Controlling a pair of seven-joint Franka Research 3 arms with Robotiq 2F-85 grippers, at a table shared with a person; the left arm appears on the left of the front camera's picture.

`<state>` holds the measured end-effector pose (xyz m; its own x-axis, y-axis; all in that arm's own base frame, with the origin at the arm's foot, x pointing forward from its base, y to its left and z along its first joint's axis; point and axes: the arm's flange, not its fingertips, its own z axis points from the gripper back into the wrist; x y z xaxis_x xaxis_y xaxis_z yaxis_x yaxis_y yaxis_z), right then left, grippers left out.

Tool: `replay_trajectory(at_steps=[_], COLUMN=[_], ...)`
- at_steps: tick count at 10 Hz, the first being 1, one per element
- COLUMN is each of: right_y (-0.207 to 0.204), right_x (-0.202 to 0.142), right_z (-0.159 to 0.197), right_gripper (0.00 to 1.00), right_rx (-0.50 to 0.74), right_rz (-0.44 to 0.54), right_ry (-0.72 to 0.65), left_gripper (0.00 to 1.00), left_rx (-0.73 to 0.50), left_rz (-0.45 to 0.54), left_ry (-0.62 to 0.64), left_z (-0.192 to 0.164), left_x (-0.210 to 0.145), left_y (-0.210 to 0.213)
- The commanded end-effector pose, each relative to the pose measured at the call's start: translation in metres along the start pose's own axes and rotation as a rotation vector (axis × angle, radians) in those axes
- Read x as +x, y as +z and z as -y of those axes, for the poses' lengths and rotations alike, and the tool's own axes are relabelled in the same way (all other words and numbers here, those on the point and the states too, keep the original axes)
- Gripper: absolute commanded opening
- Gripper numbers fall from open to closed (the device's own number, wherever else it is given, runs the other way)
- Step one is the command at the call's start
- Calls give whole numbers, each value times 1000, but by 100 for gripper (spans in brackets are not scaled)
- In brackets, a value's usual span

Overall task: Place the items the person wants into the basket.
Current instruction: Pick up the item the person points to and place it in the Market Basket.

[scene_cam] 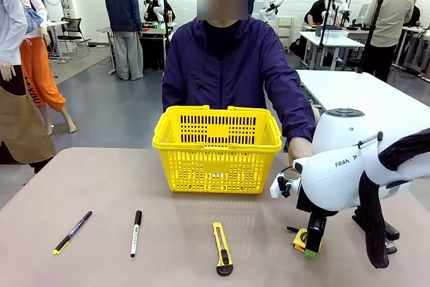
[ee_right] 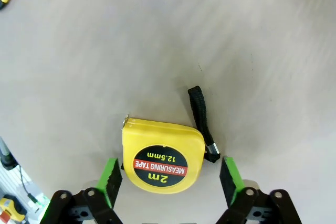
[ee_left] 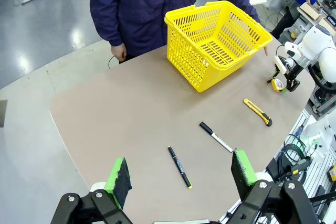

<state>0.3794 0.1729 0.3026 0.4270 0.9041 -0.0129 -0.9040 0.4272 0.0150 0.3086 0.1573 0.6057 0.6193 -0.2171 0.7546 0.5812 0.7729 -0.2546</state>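
Lying flat, yellow tape measure [ee_right: 163,155] shows black-and-red label.

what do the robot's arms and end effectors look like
The right arm is a white rounded shell with dark lettering reading FRAN and a black sleeved cable. The right end effector and left end effector are black, with green pads on two fingers.

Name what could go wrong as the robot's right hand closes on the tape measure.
1. The tape measure sits off-centre in the open right hand, so closing may shove or twist it rather than grip it squarely.
2. Its black strap lies in the wider gap and might get pinched.
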Motion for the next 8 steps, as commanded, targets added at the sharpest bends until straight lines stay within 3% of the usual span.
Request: replay_trajectory(at_steps=[1, 2, 4, 5, 7, 8], right_y=[-2, -3, -5, -5, -4, -1], right_x=[5, 5, 4, 4, 3, 2], right_z=[2, 3, 3, 4, 3, 3], right_gripper=[42, 0, 0, 14, 0, 0], right_rx=[-24, -22, -19, -17, -27, -32], right_rz=[-27, -26, -26, -27, -32, -35], right_ry=[-17, -18, -18, -19, -19, -29], left_gripper=[100, 100, 100, 100, 100, 100], left_rx=[-13, -13, -13, -13, -13, -13], left_rz=[11, 11, 11, 11, 11, 11], left_ry=[-16, -16, -16, -16, -16, -16], left_z=[-2, -2, -2, -2, -2, -2], left_x=[0, 0, 0, 0, 0, 0], left_y=[1, 1, 1, 1, 1, 1])
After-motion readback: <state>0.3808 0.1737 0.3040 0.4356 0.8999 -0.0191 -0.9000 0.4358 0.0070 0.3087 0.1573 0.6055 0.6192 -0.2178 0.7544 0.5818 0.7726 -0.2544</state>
